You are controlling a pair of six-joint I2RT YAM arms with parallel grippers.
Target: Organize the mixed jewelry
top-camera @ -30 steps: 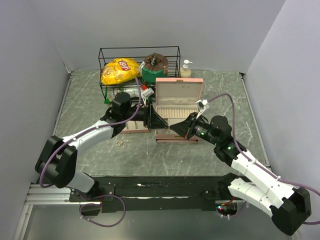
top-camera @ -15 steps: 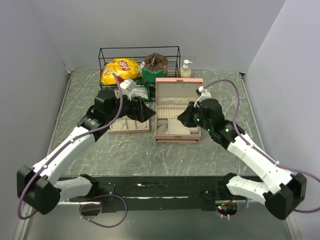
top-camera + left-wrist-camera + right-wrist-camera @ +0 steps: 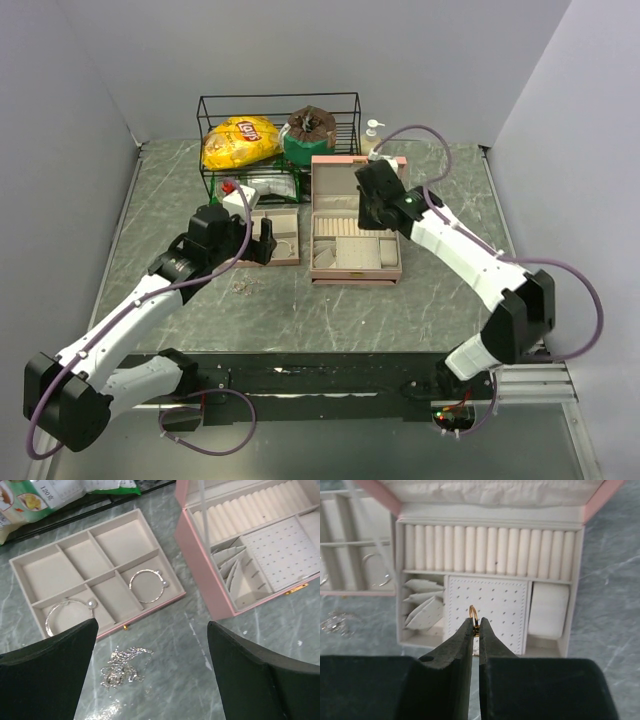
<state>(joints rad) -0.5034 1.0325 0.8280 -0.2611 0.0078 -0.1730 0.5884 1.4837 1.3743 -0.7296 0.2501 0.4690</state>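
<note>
**Note: gold ring [image 3: 473,612] aloft in right hand [image 3: 475,630]**

Since the prior frame the right arm swung up over the pink box [image 3: 200,570]; the left hand [image 3: 151,627] drew back, spread wide. The right hand pinches the gold ring just past its tips. Risk: with a rim-only pinch, the ring could pivot and drop astray. Ring upright, edge toward the wrist; round, no long axis.

A robot lab test cell. Plain grey panels [image 3: 60,100] wall in the marbled desk [image 3: 330,310]. Two arms [image 3: 130,320] sit bolted to its near rail [image 3: 320,377].
</note>
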